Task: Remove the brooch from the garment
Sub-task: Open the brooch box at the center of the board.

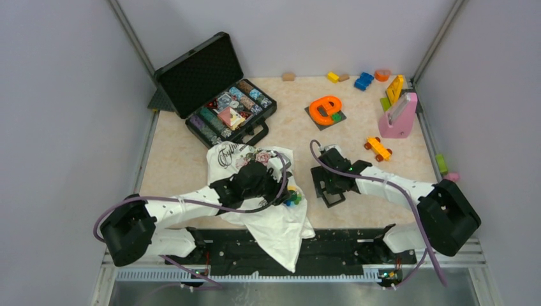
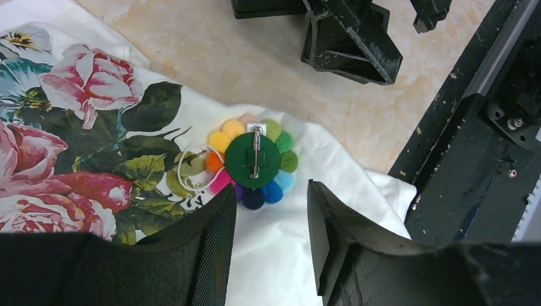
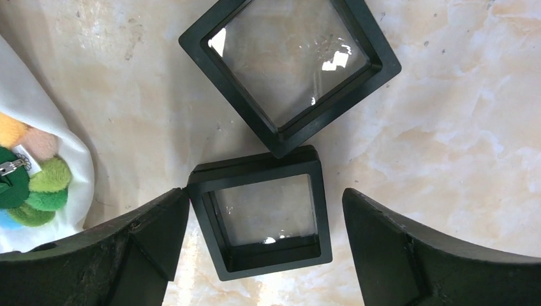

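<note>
The brooch (image 2: 254, 162) lay face down on the shirt (image 2: 83, 127), its green felt back and metal pin upward, coloured petals ringing it, close to the cloth's right edge and beside the floral print. The left gripper (image 2: 271, 204) hovered just over it, fingers partly open and holding nothing. On the bare table (image 2: 223, 57) to the right, the right gripper (image 3: 265, 204) hung wide apart astride a black frame (image 3: 265, 167), a second frame (image 3: 223, 95) just beyond.
</note>
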Motion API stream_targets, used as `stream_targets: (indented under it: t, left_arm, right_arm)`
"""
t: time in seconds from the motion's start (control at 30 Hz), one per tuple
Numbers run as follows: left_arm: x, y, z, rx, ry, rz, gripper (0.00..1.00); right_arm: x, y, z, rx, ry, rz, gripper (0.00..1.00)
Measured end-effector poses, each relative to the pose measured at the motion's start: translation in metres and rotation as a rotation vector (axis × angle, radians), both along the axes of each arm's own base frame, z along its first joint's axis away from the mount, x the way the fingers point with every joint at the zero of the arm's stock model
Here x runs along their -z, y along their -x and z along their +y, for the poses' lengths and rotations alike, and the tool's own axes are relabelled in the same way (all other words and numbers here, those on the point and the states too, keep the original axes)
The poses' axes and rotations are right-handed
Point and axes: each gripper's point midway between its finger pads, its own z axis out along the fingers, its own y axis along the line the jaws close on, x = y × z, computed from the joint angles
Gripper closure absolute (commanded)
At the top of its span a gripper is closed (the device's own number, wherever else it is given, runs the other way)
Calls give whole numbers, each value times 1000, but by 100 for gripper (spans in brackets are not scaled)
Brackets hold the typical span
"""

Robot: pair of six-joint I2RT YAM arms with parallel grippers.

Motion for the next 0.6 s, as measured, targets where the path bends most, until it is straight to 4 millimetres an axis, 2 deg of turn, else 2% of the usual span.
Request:
stream_targets:
  t: [0.07,0.17,0.47,0.6]
  left_arm:
    - [1,0,0,2,-2,3,52]
    - [3,0,0,2,-7,7,52]
    - [6,1,0,7,-11,14,52]
    - [4,2,-2,20,3,21,51]
  right_arm:
    - [2,1,0,-6,3,8,12]
    - [4,3,2,-19,1,19,25]
    - [2,3,6,-40,-17,26,32]
    - [-13,4,15,-54,-87,3,34]
